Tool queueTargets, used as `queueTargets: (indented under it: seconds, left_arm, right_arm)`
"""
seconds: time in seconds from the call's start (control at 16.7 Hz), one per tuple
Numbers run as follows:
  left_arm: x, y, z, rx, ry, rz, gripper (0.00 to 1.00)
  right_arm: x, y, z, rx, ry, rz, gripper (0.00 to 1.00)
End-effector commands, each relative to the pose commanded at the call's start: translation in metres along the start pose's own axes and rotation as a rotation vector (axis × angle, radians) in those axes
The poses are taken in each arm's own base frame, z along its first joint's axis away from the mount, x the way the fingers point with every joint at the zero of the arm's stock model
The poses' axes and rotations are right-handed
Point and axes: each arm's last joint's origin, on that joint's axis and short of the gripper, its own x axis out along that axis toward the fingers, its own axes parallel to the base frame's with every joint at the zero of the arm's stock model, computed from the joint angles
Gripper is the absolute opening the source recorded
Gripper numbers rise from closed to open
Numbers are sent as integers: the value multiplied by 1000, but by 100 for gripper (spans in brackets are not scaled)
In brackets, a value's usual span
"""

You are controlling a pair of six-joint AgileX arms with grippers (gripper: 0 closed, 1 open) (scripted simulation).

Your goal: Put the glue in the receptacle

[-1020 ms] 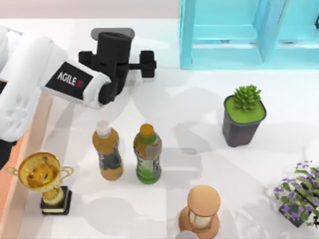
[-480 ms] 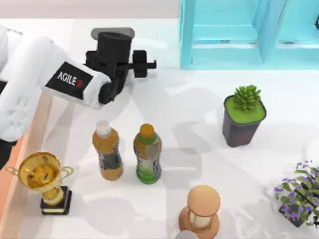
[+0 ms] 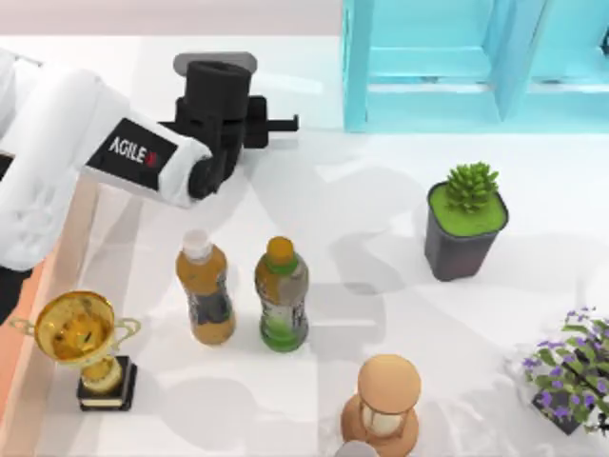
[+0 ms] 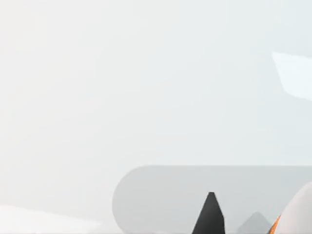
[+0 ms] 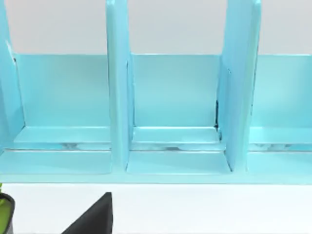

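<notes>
Glue [image 4: 298, 213] appears as a sliver at the lower right corner of the left wrist view: a rounded white body with an orange edge, over the pale surface [image 3: 362, 219] and beside a grey rounded shadow. In the top view it is hidden beneath the left gripper [image 3: 231, 120], which hangs at the upper left of the frame, just left of the turquoise shelf frame [image 3: 428, 105]. Its black parts are drawn in towards the middle, but whether it is clamped on the glue cannot be told.

The receptacle [image 3: 21, 376] is a salmon strip along the left edge of the top view, partly under the white left arm — the glue is not in it.

Lower in the frame stand 2 drink bottles side by side, well apart from the left gripper: an amber one with a white cap [image 3: 205, 290] and a green one with an orange cap [image 3: 282, 297]. A gold trophy [image 3: 81, 343] stands at the lower left, touching the receptacle's wall or just beside it. An hourglass [image 3: 385, 405] sits at the bottom centre, a potted succulent [image 3: 464, 224] at the right, and purple flowers [image 3: 571, 371] at the lower right.

The right arm is parked — its wrist view faces the shelf frame's 3 open bays.
</notes>
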Motion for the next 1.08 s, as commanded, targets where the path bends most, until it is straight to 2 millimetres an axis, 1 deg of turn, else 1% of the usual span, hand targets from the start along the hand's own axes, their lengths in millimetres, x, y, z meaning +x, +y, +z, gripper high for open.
queueTargets:
  seconds: [0.48,0.54,0.72,0.78,0.96,1.08]
  left_arm:
    - [-1,-1,2,0,-2,-2,0]
    - [-3,-1,8,-3,-7,-3,0]
    - [-18,-3,39,-3,-13,-5,0]
    - [-22,-3,45,3,6,-1,0]
    - [-42,-2,77,4,8,3,0]
    - [-48,-3,88,2,0,-2,0]
  right_arm:
    - [0,0,0,0,0,0,100]
    - [0,0,0,0,0,0,100]
    - [0,0,0,0,0,0,100]
    - [0,0,0,0,0,0,100]
    - [0,0,0,0,0,0,100]
    - [0,0,0,0,0,0,100]
